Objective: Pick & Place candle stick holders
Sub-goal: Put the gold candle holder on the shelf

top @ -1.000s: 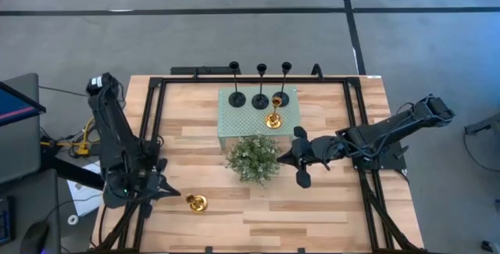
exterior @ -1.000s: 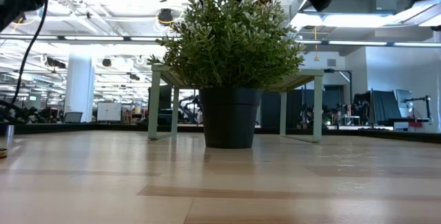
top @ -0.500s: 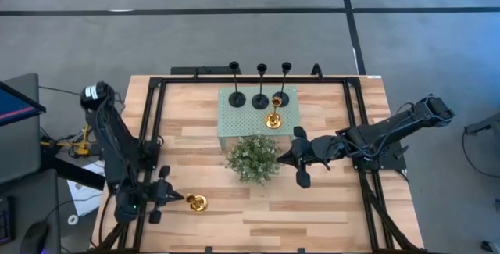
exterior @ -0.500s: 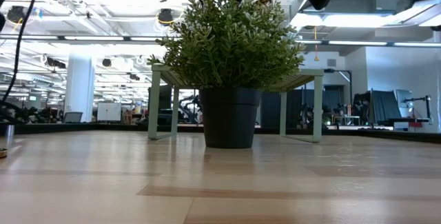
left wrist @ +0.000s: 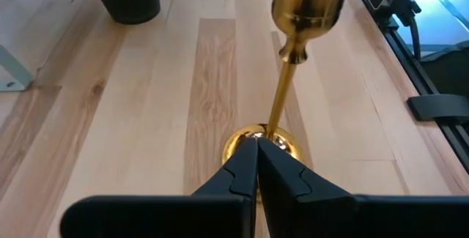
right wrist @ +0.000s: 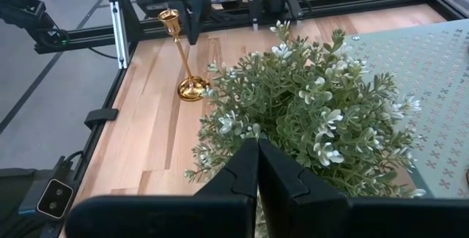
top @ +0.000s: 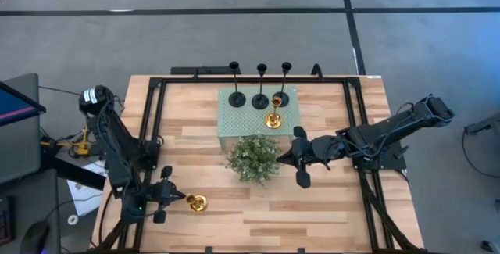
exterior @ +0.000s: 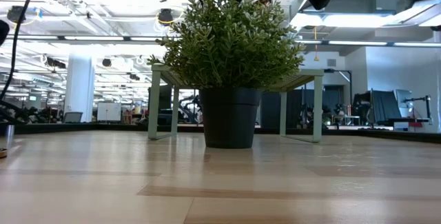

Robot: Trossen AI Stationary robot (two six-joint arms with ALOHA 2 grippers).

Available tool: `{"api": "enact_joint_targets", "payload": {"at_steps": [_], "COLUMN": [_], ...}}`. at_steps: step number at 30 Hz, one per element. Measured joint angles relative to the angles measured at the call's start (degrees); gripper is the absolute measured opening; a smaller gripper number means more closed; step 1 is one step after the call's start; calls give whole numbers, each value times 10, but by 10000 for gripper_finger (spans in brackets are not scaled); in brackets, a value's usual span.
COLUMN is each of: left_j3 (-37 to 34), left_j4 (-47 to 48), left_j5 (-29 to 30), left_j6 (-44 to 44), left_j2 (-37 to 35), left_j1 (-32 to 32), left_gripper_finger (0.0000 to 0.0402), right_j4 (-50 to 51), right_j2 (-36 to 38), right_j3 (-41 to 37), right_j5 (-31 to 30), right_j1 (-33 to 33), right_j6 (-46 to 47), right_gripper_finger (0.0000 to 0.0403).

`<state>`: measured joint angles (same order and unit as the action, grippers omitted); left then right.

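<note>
Wood table point(top: 312, 207): plant point(top: 253, 159) beside shut right tool point(top: 300, 159); left tool point(top: 166, 197) shut, gold holder point(top: 196, 203) ahead.

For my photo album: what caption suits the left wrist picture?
Closed left claw facing an upright gold candle stick holder on the wooden table.

A robotics lab or testing hall inside a large open office building is shown. A light wooden slatted tabletop point(top: 258, 207) is framed by black metal rails point(top: 367, 176), to which two dark jointed robot arms are mounted. The table is set on a grey concrete floor point(top: 234, 35) marked with dark lines. A dark computer monitor point(top: 16, 109) and loose yellow and black cables point(top: 78, 141) are seen beside it. In the low view, a high ceiling with exposed white ducts and pipes point(exterior: 379, 3), bright strip lights, a white round column point(exterior: 79, 86), and distant dark equipment are visible.
</note>
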<state>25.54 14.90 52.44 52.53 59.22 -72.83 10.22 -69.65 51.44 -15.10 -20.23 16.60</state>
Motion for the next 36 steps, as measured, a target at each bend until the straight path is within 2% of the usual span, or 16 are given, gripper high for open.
{"api": "enact_joint_targets", "payload": {"at_steps": [6,13,22,36], "left_j3": [0,0,0,0], "left_j4": [-4,-13,-64,-112], "left_j5": [2,-1,-78,-26], "left_j6": [0,2,3,-2], "left_j2": [0,0,0,54], "left_j1": [21,44,50,51], "left_gripper_finger": [24,69,121,188], "right_j4": [0,0,0,0], "right_j2": [0,0,0,0], "right_j3": [0,0,0,0], "right_j5": [0,0,0,0], "right_j1": [0,0,0,0], "right_j6": [0,0,0,0], "right_gripper_finger": [0,0,0,0]}}
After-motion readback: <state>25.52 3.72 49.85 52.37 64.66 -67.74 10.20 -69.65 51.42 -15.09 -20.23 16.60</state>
